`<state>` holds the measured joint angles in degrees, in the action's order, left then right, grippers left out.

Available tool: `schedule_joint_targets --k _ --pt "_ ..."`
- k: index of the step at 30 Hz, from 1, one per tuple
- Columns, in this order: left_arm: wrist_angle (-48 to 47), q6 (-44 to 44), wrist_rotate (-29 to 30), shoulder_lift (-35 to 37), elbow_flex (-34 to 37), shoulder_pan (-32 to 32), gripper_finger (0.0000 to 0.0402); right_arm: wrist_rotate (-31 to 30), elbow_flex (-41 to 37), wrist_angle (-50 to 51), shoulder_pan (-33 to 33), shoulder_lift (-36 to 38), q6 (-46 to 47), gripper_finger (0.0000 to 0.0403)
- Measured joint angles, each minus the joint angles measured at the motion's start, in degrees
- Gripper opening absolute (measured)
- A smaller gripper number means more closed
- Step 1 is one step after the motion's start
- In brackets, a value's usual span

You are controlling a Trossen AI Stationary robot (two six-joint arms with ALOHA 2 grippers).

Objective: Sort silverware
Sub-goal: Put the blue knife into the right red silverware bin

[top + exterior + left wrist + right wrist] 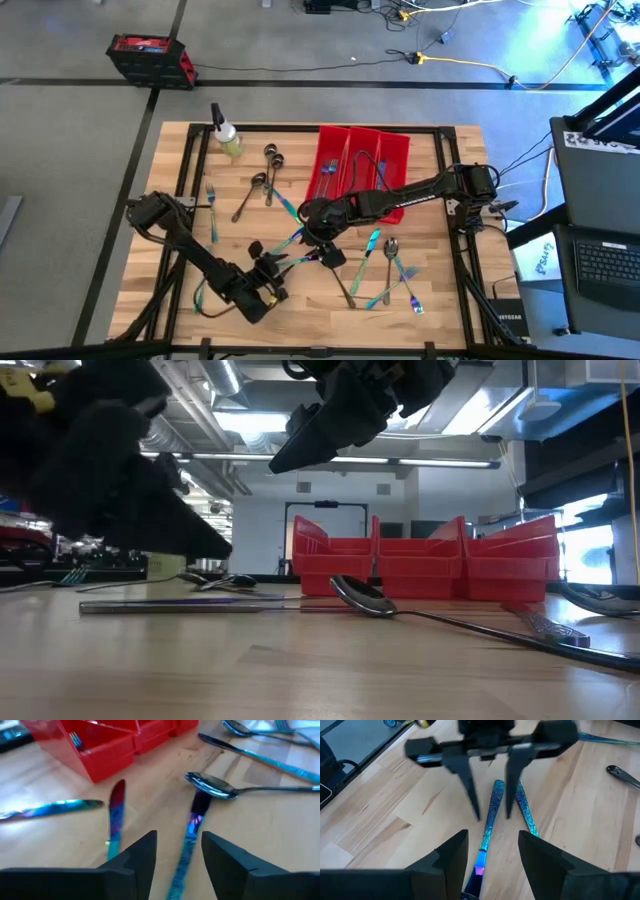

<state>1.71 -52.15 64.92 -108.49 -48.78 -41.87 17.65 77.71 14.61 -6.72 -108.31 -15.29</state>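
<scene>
Silverware lies scattered on the wooden table (450,300). An iridescent blue piece (492,812) lies flat, and a second one (525,815) lies close beside it. My left gripper (493,815) is open. Its fingers point mostly sideways, above the first piece's end (186,850), and a gap shows on both sides. My right gripper (490,850) is also open, facing the left one from above the same piece's other end with nothing between its fingers. In the high view the two grippers (272,265) (322,250) meet near the table's middle front.
Red bins (362,165) stand at the back centre, and a spray bottle (226,135) stands at the back left. Dark spoons (272,160) lie left of the bins. A spoon (212,785) lies just beyond the first piece. More iridescent pieces (395,270) lie front right.
</scene>
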Motion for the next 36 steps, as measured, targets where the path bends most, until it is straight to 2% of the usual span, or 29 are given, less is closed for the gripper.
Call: schedule_joint_targets --k 5,11,14,20,27,36 --pt "5.6 5.0 -4.5 7.0 7.7 1.6 0.0137 0.0 0.0 0.0 0.1 0.0 -0.5 0.0159" --pt "35.3 19.7 -17.4 11.4 19.9 4.1 0.0137 0.0 0.0 0.1 0.1 0.0 -0.6 0.0159" --pt "43.9 26.5 -23.3 11.4 22.0 6.3 0.0136 0.0 0.0 0.1 0.1 0.0 -0.6 0.0159" --pt "43.8 36.6 -25.8 10.6 22.1 7.4 0.0136 0.0 0.0 0.2 0.2 0.0 -0.6 0.0159" --pt "42.4 32.2 -25.8 9.9 22.0 5.9 0.0136 -0.1 -1.5 -0.6 0.2 -0.1 -0.3 0.0159" --pt "39.2 28.9 -24.2 3.3 19.2 5.2 0.0136 -1.5 -3.5 -1.5 0.1 -0.1 -0.1 0.0159"
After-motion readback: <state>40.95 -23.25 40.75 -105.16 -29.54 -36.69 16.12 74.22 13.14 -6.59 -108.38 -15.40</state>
